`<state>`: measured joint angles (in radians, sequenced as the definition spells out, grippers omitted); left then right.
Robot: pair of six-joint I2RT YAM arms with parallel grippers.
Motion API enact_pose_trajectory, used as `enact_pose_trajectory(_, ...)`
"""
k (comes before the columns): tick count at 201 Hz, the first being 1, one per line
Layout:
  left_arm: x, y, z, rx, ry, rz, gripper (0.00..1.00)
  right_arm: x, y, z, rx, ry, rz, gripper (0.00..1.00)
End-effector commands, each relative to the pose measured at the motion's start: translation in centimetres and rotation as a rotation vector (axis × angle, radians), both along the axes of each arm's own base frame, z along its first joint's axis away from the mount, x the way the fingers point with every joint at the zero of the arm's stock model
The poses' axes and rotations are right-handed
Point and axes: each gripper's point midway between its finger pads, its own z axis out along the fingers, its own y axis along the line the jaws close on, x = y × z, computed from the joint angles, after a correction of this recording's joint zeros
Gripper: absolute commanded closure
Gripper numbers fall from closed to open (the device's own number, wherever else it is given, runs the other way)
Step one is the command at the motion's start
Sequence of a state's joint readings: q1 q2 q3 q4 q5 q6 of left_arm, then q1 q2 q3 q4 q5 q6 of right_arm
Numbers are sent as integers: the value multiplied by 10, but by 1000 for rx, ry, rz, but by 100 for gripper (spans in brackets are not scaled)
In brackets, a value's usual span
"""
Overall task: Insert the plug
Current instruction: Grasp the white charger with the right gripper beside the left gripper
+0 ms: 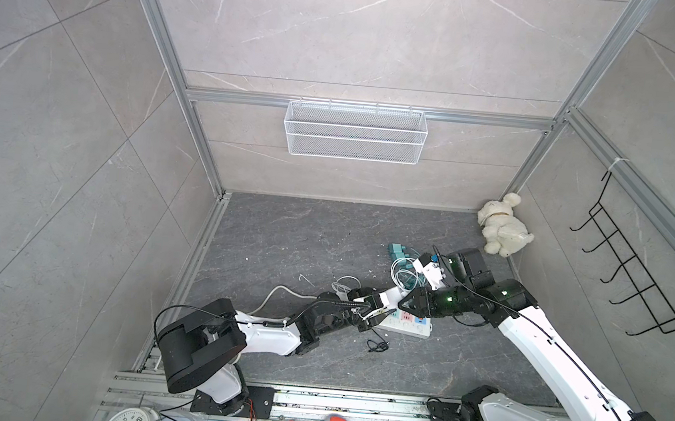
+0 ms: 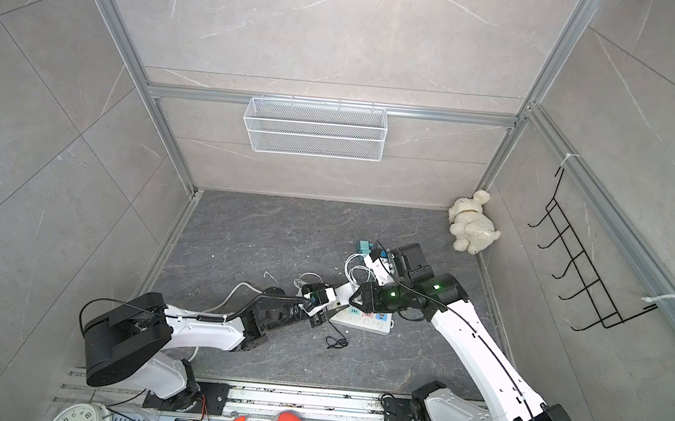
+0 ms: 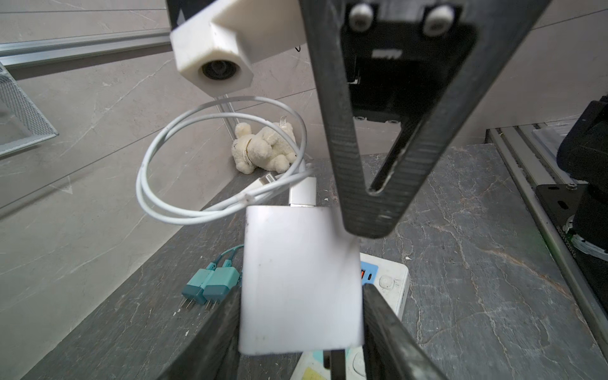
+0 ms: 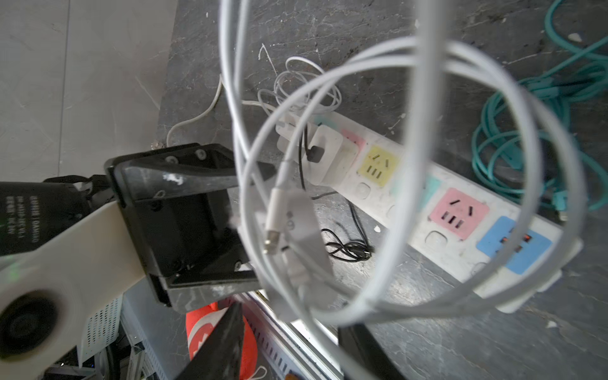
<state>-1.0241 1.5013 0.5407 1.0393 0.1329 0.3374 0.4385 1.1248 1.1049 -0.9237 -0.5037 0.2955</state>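
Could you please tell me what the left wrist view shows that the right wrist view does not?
Only the left wrist view: the plush dog and two teal plugs. Only the right wrist view: a pink socket, a plugged-in white adapter, a black cord and a red toy. Both: the power strip, the white cable coil, and the charger in the left pincer.

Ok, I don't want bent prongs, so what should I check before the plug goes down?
1. Hold of left gripper on charger: ok, fingers press both sides.
2. Is power strip under charger: ok.
3. Are prongs lined up with a socket: cannot tell, hidden.
4. Free slot: ok, yellow socket empty.
5. Is right gripper clear of charger: cannot tell.
6. Right wrist view: not ok, cable loops cross it.
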Motion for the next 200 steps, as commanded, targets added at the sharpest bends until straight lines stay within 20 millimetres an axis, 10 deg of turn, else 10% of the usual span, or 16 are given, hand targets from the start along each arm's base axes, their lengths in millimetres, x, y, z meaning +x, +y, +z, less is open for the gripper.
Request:
enact_pose_trajectory(1, -6, 7, 37, -92, -75, -7, 81, 6, -7, 1, -48, -33, -31, 49)
enact_pose_trajectory(200, -10, -10, 42, -83, -35, -85, 82, 8, 40, 9, 120, -67, 130, 55)
